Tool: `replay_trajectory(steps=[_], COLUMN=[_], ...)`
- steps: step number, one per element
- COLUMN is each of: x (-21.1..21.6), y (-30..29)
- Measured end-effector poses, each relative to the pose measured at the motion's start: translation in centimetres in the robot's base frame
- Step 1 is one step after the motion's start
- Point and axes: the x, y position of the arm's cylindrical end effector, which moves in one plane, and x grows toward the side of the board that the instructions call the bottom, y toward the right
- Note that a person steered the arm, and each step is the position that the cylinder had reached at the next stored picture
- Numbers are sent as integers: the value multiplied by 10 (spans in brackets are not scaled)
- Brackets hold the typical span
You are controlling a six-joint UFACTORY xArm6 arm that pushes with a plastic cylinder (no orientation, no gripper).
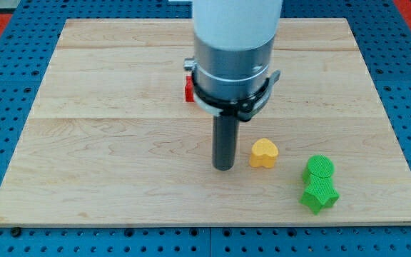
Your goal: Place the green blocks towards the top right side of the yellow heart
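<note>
Rod: my tip (224, 168) left of 1 yellow heart (264, 153) | 2 greens: green circle (320, 168) touching green star (319, 195) | 1 red block (189, 90)

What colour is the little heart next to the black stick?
Yellow. The heart block sits just right of my tip in the camera view.

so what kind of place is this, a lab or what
Probably a robotics lab bench: a wooden board sits on a blue perforated base, my tip rests just left of the yellow heart, and small green blocks lie nearby.
</note>
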Motion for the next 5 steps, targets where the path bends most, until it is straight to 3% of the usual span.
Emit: replay_trajectory(steps=[1, 2, 3, 5], x=[12, 58, 82, 81], y=[31, 70, 67, 176])
